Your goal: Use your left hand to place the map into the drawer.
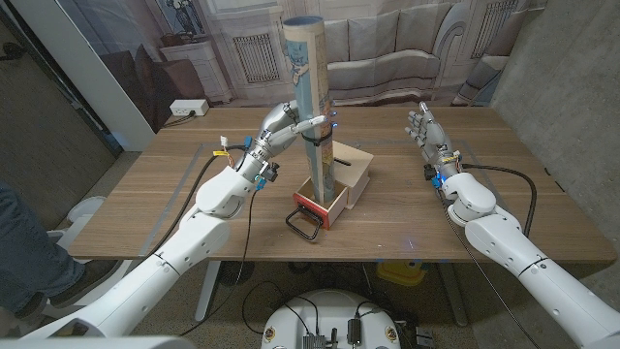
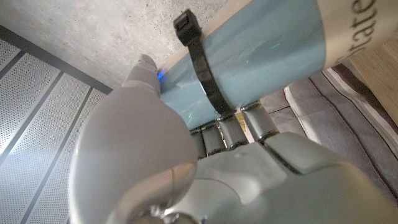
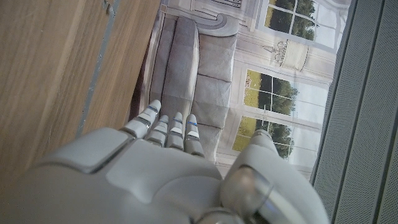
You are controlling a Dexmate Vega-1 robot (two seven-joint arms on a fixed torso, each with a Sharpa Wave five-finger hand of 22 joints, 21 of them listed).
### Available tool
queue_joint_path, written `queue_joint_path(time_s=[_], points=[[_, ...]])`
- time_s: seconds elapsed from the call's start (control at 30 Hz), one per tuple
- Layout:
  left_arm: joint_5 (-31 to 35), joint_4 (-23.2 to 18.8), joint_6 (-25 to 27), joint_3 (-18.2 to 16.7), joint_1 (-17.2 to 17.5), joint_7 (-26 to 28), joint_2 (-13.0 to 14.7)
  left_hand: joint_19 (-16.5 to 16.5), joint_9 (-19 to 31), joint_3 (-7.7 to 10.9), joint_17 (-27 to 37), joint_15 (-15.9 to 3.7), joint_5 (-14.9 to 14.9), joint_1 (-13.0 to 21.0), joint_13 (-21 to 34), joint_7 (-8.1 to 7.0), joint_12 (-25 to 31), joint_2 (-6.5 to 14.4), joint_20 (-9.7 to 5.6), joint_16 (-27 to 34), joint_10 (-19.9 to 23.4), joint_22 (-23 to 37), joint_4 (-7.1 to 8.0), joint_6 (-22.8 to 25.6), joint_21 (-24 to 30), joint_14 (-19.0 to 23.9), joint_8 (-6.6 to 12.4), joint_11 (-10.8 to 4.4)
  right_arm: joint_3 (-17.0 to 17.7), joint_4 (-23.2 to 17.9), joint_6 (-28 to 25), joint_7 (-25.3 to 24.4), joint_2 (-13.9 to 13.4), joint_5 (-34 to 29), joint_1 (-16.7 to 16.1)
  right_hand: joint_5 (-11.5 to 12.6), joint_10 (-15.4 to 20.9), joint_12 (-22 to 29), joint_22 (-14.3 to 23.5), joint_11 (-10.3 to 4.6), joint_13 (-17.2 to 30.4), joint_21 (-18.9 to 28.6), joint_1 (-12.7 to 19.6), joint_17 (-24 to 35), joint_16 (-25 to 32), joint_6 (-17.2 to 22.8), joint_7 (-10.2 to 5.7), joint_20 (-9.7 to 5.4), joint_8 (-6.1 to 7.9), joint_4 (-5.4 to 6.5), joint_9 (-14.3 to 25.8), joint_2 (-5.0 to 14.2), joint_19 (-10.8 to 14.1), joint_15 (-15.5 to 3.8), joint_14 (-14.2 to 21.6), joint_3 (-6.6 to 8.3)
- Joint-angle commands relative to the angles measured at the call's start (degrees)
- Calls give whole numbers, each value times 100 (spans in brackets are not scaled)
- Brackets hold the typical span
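Observation:
The map (image 1: pixel 310 97) is a rolled pale blue tube with a black strap around its middle. It stands upright with its lower end inside the small wooden drawer (image 1: pixel 334 180), which has a red front and a black handle. My left hand (image 1: pixel 281 128) holds the tube at mid-height, thumb and fingers wrapped around it. In the left wrist view the tube (image 2: pixel 267 50) and its black strap (image 2: pixel 202 68) lie against my left hand (image 2: pixel 186 168). My right hand (image 1: pixel 427 134) stands open above the table to the right of the drawer, fingers up, holding nothing.
The wooden table (image 1: pixel 174 204) carries the drawer at its middle. A backdrop printed with a sofa and windows (image 1: pixel 407 48) hangs behind the far edge. A person's leg and shoe (image 1: pixel 24 252) are at the left edge of the head view.

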Motion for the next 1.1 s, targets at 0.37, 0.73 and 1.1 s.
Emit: queue_joint_path(time_s=[0.37,0.73,1.1], points=[[-59,39,74,19,-78,-157,65,-545,-26,-361,-12,263,25,-650,-74,31,-7,-343,316,-2,-955,12,201,-999,-241,-813,-72,58,3,-1,39,-49,48,-27,-34,-7,30,8,8,4,12,-18,27,20,-11,5,6,-85,-12,-22,16,33,60,28,34,9],[-45,40,60,32,-68,-221,99,-1094,-50,-498,-9,485,95,-862,-113,28,1,-410,621,-6,-1696,21,278,-1788,-340,-1518,-86,96,26,-48,62,-72,33,-31,-103,-7,41,12,8,4,12,-21,30,19,-12,12,5,-83,-9,-28,16,35,62,29,36,8],[-11,-46,52,11,18,-172,144,-1424,-64,-599,-7,654,134,-1023,-131,78,-1,-455,765,-14,-2173,23,342,-2257,-361,-1906,-92,182,57,-135,81,-105,13,-40,-188,-7,46,13,9,4,12,-23,31,19,-13,10,8,-83,-10,-32,16,38,64,28,34,6]])
